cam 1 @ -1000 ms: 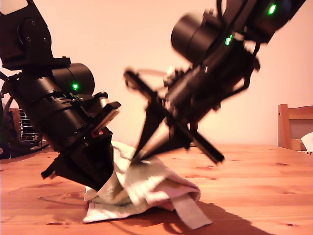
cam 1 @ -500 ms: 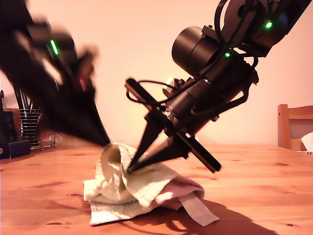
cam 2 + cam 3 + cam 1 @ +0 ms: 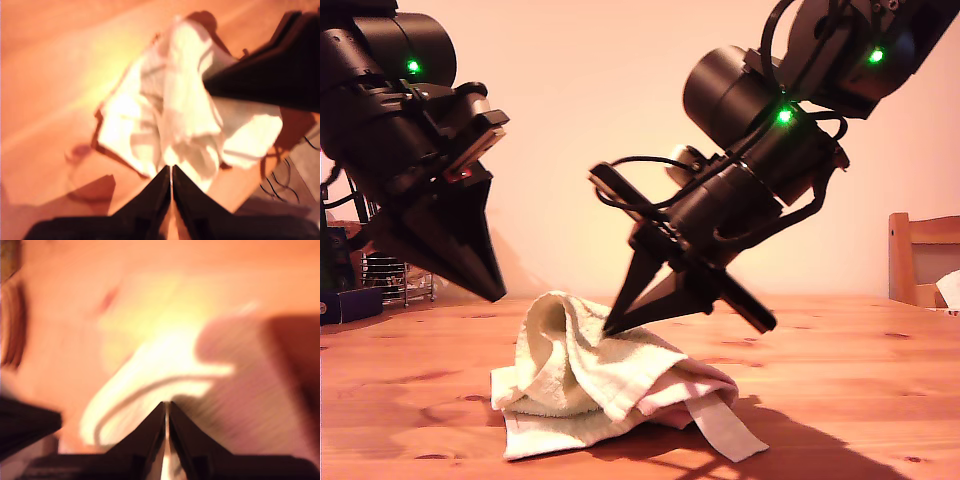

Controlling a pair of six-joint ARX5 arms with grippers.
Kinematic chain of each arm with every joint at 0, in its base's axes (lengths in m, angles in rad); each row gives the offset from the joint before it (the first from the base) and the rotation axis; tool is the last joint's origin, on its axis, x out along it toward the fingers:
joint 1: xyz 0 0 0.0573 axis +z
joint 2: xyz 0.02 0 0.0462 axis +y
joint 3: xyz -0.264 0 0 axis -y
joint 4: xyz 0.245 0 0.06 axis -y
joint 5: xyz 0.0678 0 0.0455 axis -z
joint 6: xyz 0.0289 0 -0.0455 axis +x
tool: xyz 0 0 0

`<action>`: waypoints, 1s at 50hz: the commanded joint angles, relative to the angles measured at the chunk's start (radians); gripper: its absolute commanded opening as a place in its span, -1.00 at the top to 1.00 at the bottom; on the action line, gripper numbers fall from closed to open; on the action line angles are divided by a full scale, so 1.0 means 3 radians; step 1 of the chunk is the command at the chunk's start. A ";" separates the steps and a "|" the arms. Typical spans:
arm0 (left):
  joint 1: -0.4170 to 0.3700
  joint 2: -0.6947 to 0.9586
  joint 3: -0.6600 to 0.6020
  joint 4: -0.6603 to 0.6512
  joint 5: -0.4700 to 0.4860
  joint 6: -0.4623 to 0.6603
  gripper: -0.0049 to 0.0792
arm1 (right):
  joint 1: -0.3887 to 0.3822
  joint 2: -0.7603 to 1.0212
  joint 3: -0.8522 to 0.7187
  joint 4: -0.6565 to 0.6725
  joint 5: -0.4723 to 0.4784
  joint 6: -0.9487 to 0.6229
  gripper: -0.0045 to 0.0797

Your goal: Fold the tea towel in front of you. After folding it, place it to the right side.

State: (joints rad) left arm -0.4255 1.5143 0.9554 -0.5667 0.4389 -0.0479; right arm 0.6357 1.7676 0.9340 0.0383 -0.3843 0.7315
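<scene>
- In the exterior view, my first gripper (image 3: 492, 288) has been lifted off the tea towel (image 3: 580, 380). A second ago it was pressed down into the cloth at the exterior view's left. Now it hangs above and beside the heap, well clear of it, with its jaws pressed together and nothing held.
- In the same view, my second gripper (image 3: 613, 328) has been raised a little. Its tip is now at the crest of the bunched cloth, touching or only just off it.
- The towel lies on the wooden table (image 3: 840, 380), in the middle of the exterior view. It is a rumpled mound, not a flat fold, and one loose strip trails toward the exterior view's right.
- In the first wrist view, the closed jaws of my first gripper (image 3: 171, 172) are seen apart from the towel (image 3: 170, 115), and the other claw is seen at the cloth.
- In the second wrist view, my second gripper (image 3: 166, 407) is seen pressed together close to the towel (image 3: 150, 375). The blur is heavy, so a pinched thread cannot be ruled out.
- The fold is judged unfinished. The cloth has been let go in a heap, so it would need regrasping and flattening before any move aside.
</scene>
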 commanded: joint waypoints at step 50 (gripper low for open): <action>0.0000 0.0032 -0.0061 0.0009 -0.0009 0.0076 0.93 | -0.0420 0.0417 0.0042 -0.1577 0.1061 -0.1120 0.92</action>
State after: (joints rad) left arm -0.4252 1.5143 0.9550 -0.5659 0.4358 -0.0372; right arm 0.5476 1.8091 1.0195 -0.3420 -0.1612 0.4469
